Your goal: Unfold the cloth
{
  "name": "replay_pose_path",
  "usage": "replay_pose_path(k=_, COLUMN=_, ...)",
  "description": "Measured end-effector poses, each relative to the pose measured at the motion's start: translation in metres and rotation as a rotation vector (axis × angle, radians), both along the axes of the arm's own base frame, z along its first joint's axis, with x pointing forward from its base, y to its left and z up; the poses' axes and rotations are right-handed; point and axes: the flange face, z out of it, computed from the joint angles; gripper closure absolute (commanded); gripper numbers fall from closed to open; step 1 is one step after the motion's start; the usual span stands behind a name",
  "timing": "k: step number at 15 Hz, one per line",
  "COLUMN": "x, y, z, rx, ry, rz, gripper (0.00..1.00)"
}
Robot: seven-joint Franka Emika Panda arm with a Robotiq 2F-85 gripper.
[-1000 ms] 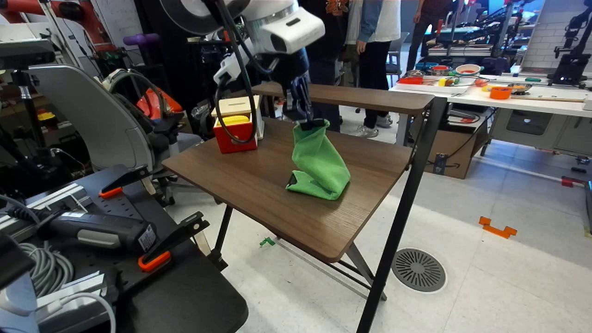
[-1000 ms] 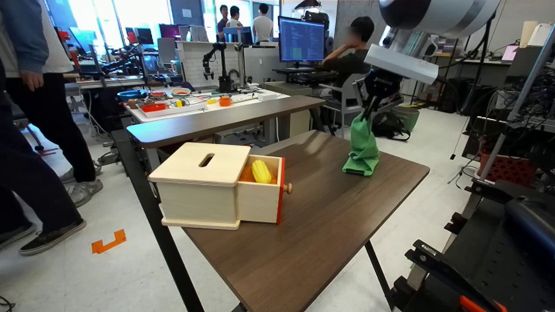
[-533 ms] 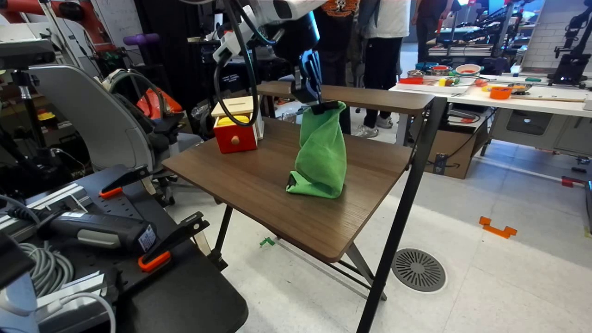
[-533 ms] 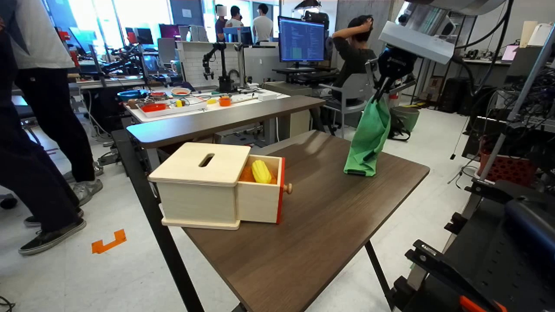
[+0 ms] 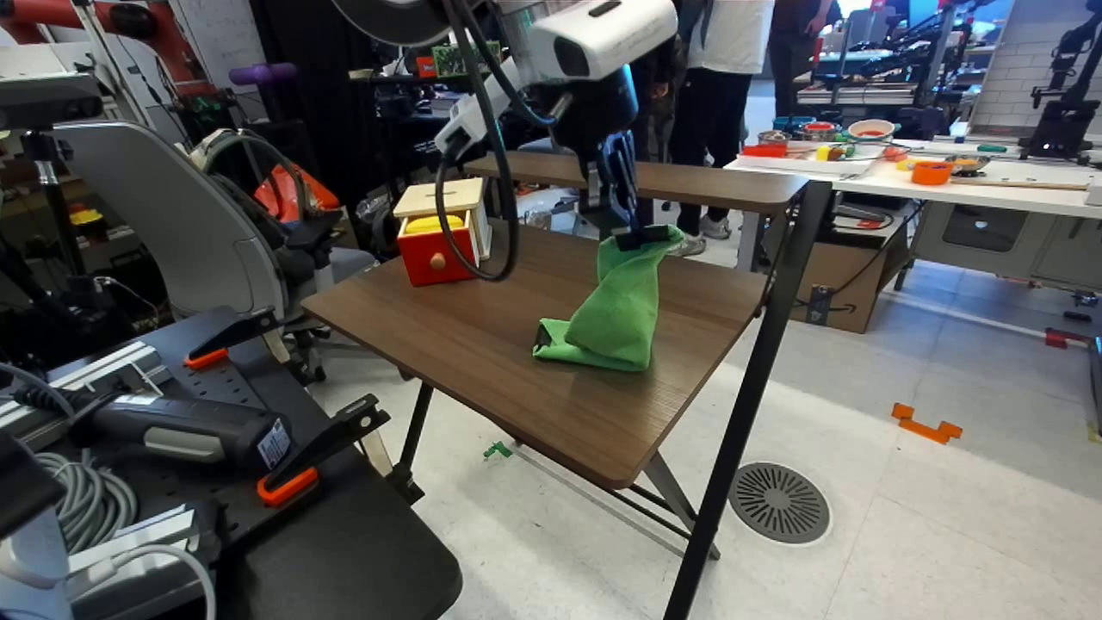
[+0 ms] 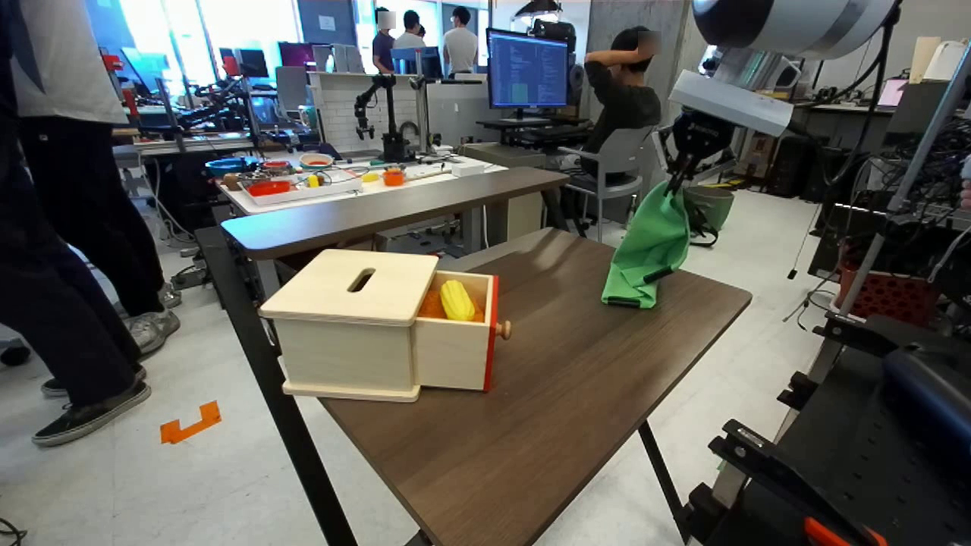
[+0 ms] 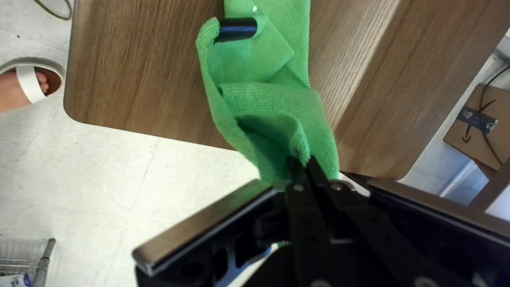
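The green cloth [image 5: 613, 319] hangs partly folded from my gripper [image 5: 641, 238], its lower part resting on the brown table [image 5: 482, 331]. It also shows in an exterior view [image 6: 647, 246], with dark strips on its lower edges. In the wrist view the cloth [image 7: 271, 99] runs away over the table, with folds and one dark strip [image 7: 238, 29]. My gripper [image 7: 303, 161] is shut on a pinched edge of the cloth there. The gripper [image 6: 677, 184] holds the top end above the table; the lower end lies folded under itself.
A wooden box [image 6: 349, 349] with a red-fronted drawer, pulled out and holding a yellow thing [image 6: 457, 301], stands on the table. A raised shelf [image 5: 689, 183] runs along one table side. A black slanted leg [image 5: 758, 379] stands at the edge.
My gripper has carried the cloth's top end to the right in both exterior views, first upward, then lower again. The cloth now leans more; its lower corner stays in place on the table.
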Motion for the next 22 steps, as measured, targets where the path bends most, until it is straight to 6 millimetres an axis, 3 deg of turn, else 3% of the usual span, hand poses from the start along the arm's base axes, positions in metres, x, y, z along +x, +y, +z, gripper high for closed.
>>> replay_pose_path(k=5, x=0.035, y=-0.024, z=-0.04, rx=0.001, ry=0.053, rz=-0.029, gripper=0.99)
replay_pose_path(k=13, x=0.1, y=-0.039, z=-0.065, rx=0.0, ry=0.062, rz=-0.045, gripper=0.99)
replay_pose_path(k=22, x=0.134, y=-0.041, z=-0.112, rx=0.001, ry=0.104, rz=-0.041, gripper=0.99)
